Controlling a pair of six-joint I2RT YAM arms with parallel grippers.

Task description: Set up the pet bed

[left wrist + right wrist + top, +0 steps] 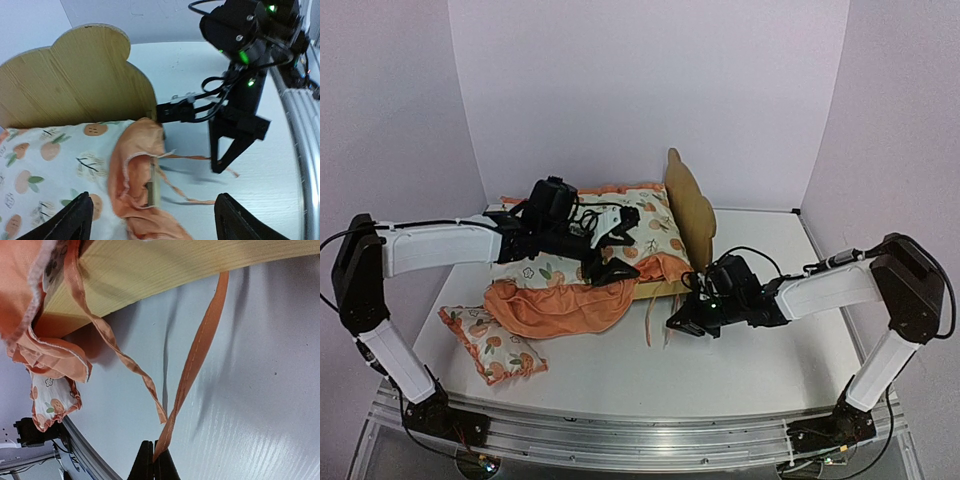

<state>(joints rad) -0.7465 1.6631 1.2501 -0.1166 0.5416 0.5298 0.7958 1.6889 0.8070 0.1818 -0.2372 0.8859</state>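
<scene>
The pet bed stands mid-table, its plywood headboard [688, 205] [75, 80] upright and its side rail [175, 265] light wood. A fruit-print mattress cushion [620, 222] [50, 155] lies on it, with the orange ruffle [560, 305] [137, 165] spilling over the front. My left gripper [617, 248] [152, 210] hovers open above the cushion's front corner, holding nothing. Low on the table by the bed's front corner, my right gripper [678, 328] [154, 452] is shut on an orange tie ribbon [200, 350] [190, 157]. A second ribbon [120, 347] hangs loose.
A small fruit-print pillow [490, 345] [52, 402] lies on the table at the front left. Bare white table [780, 350] stretches to the right of the bed. The aluminium rail [640, 435] runs along the near edge.
</scene>
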